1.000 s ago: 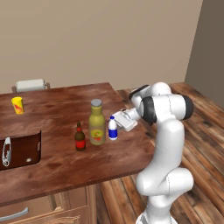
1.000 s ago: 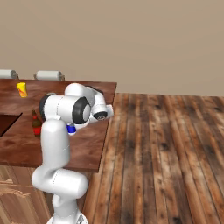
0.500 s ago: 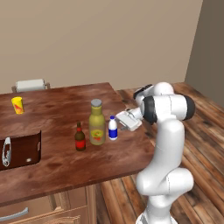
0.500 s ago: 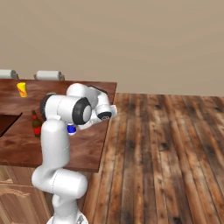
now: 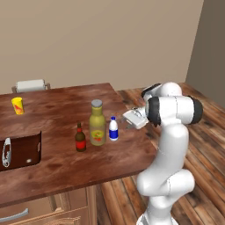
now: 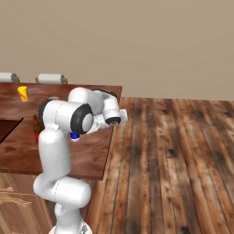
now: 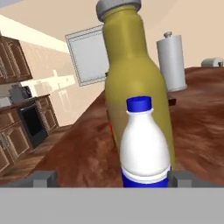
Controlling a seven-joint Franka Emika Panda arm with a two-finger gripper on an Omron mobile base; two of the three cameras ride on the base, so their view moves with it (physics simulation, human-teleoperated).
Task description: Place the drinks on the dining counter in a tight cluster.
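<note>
Wide-open, empty pincer (image 7: 111, 178) faces the small upright white bottle with blue cap (image 7: 145, 146), standing near the dark wood surface's (image 5: 57, 162) right edge, tall olive-yellow bottle (image 7: 132, 74) directly beyond.

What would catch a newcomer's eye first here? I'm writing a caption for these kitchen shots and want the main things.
Three bottles stand upright in a tight row near the right edge of the dark wood counter: a small brown bottle, a taller yellow bottle and a small white bottle. The white robot arm rises beside the counter, its open gripper just short of the white bottle. A yellow cup sits far back on the left.
</note>
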